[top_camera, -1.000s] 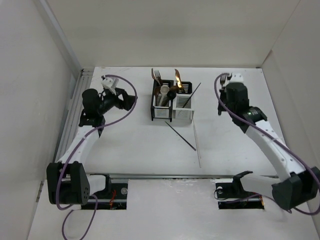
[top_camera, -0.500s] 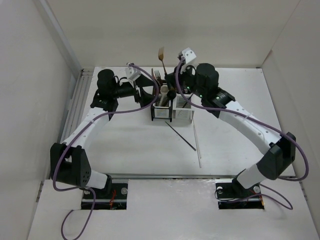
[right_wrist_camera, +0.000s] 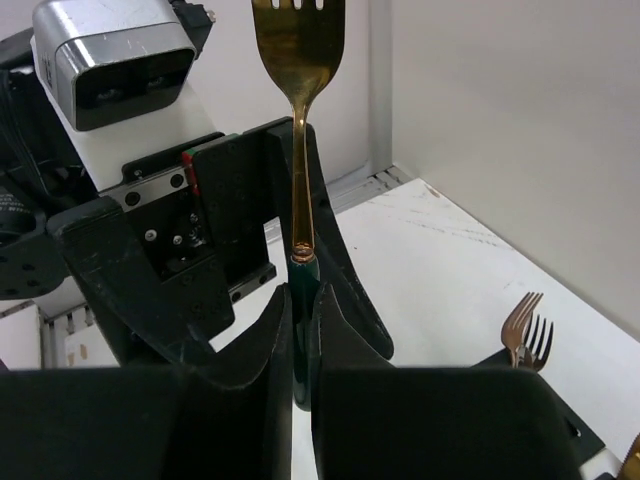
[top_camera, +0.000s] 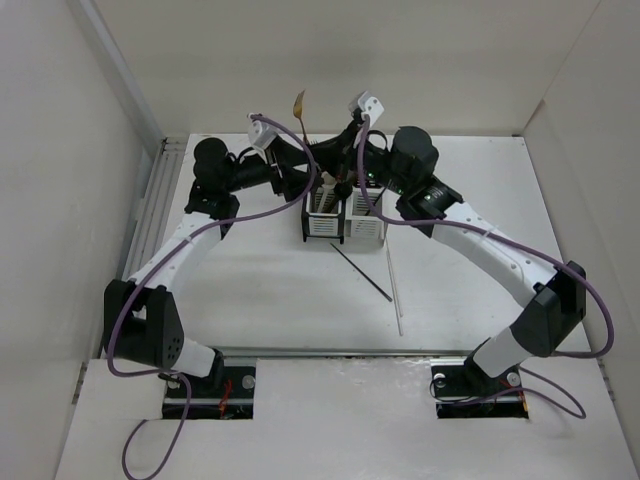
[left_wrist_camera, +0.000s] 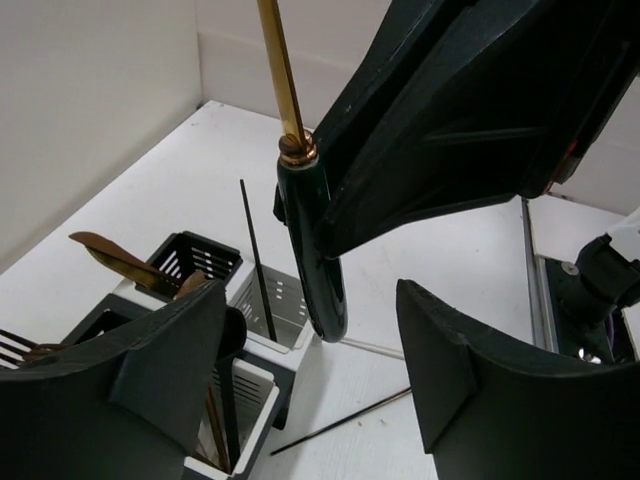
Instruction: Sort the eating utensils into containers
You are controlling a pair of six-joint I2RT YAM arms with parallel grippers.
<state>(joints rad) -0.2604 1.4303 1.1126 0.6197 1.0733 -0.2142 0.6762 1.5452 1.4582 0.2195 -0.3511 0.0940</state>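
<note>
My right gripper [top_camera: 322, 158] [right_wrist_camera: 302, 300] is shut on the dark green handle of a gold fork [top_camera: 298, 103] [right_wrist_camera: 298, 40], holding it upright, tines up, above the two joined containers [top_camera: 345, 228]. My left gripper [top_camera: 290, 172] [left_wrist_camera: 310, 300] is open, and the fork's handle [left_wrist_camera: 318, 260] hangs between its fingers without touching them. The containers [left_wrist_camera: 285, 300] hold a black chopstick [left_wrist_camera: 255, 260], a brown wooden spoon [left_wrist_camera: 120, 258] and copper forks [right_wrist_camera: 525, 325]. A black chopstick [top_camera: 360, 272] and a white chopstick [top_camera: 394, 290] lie on the table.
The white table [top_camera: 270, 300] is boxed in by white walls on three sides. A metal rail [top_camera: 150, 220] runs along the left edge. Purple cables [top_camera: 240, 215] loop from both arms. The left wrist camera housing [right_wrist_camera: 115, 60] sits close behind the fork.
Both arms swung in from the sides to the containers. The right gripper already held the gold fork over the right side of the table, lifted it and carried it left, between the left gripper's open fingers.
</note>
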